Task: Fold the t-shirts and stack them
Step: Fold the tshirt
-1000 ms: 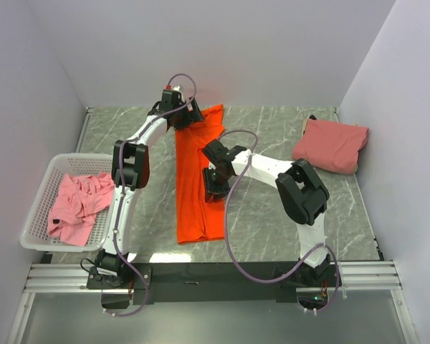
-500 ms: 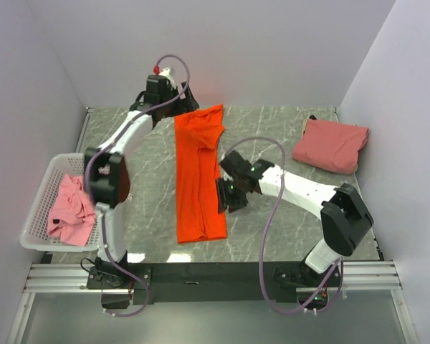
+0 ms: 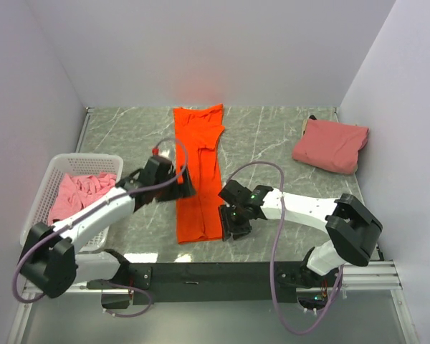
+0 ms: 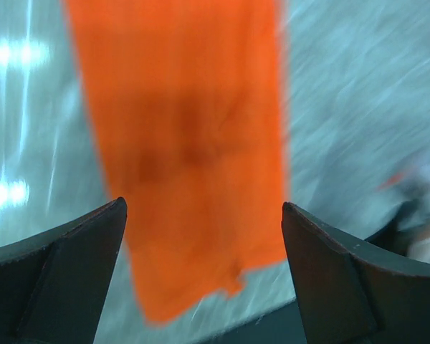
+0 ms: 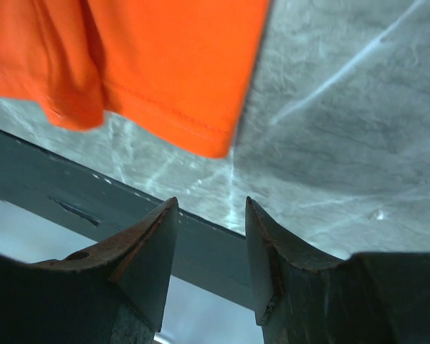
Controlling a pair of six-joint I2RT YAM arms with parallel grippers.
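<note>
Orange shirt, look: the bright orange cloth t-shirt (image 3: pixel 199 168) is folded lengthwise into a long narrow strip. It lies flat, with uneven overlapping layers at its upper end. The right wrist view shows a stitched hem and a small rolled fold at its lower edge.
Orange shirt, place: it runs down the centre of the frame on the grey marbled tabletop (image 3: pixel 272 143), from the far edge almost to the near edge.
Salmon shirt: the dusty salmon-pink cloth t-shirt (image 3: pixel 331 145) is folded into a thick pad at the upper right of the frame, well apart from the orange strip.
Light pink shirt: the lighter pink cloth t-shirt (image 3: pixel 77 201) is crumpled inside the white perforated plastic basket (image 3: pixel 44 188) at the left of the frame.
Left pincer (image 3: pixel 183 188): it is at the left edge of the orange strip, about midway along it. Its dark fingers (image 4: pixel 72 272) are spread wide with nothing between them. Its own view is blurred.
Right pincer (image 3: pixel 233 223): it is just beside the strip's lower right corner. Its fingers (image 5: pixel 147 251) stand a little apart, with nothing held in the narrow gap between them.
</note>
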